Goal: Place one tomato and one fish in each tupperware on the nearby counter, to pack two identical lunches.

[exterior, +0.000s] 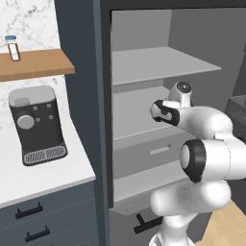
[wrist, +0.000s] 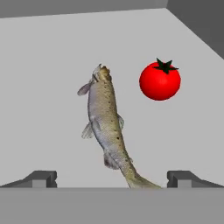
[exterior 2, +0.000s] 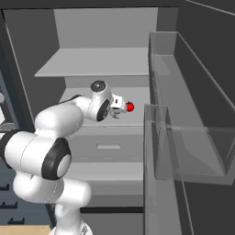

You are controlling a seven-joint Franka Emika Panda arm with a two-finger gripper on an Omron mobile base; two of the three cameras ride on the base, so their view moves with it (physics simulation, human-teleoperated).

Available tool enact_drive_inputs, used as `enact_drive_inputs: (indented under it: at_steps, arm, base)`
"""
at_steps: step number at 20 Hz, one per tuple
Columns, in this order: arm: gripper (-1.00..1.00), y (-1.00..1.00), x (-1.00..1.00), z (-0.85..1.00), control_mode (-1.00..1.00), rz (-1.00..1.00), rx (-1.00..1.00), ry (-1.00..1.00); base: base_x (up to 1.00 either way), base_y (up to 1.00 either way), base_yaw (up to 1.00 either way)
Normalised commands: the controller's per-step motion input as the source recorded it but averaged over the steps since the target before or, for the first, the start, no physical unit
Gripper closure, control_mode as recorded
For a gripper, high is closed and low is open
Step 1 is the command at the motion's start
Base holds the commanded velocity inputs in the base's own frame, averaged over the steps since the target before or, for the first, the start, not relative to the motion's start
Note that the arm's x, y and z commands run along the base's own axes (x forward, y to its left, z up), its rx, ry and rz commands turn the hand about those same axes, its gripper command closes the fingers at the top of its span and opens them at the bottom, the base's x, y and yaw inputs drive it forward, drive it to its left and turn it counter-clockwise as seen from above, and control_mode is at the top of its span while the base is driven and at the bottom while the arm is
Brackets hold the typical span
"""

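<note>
A mottled olive-brown fish (wrist: 105, 120) lies on a grey fridge shelf (wrist: 48, 87), head away from me and tail reaching down between my fingertips. A glossy red tomato (wrist: 160, 81) with a green stem sits to its right, apart from it. My gripper (wrist: 111, 180) is open, its fingers (wrist: 41, 178) spread wide on either side of the fish's tail and holding nothing. In the right base view the gripper (exterior 2: 120, 107) reaches into the fridge just left of the tomato (exterior 2: 130, 107). The tupperware trays are out of view.
The fridge stands open, with its door and clear bins (exterior 2: 183, 137) close on the right. The white counter (exterior: 53, 175) to the left carries a coffee machine (exterior: 36, 122). A wooden shelf (exterior: 33, 63) above it holds a jar (exterior: 13, 48).
</note>
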Motion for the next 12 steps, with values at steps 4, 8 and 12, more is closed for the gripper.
enact_drive_inputs:
  at_steps: [4,8,12]
  arm:
    - [-1.0,-0.01,0.36,-0.21,-1.0,0.0,0.0,0.0]
    - [-1.0,-0.01,0.35,-0.17,-1.0,0.0,0.0,0.08]
    - [-1.0,0.02,0.15,-0.34,-1.0,0.01,-0.02,0.18]
  base:
    - [0.0,0.0,0.0]
    - [0.0,0.0,0.0]
    - [0.0,0.0,0.0]
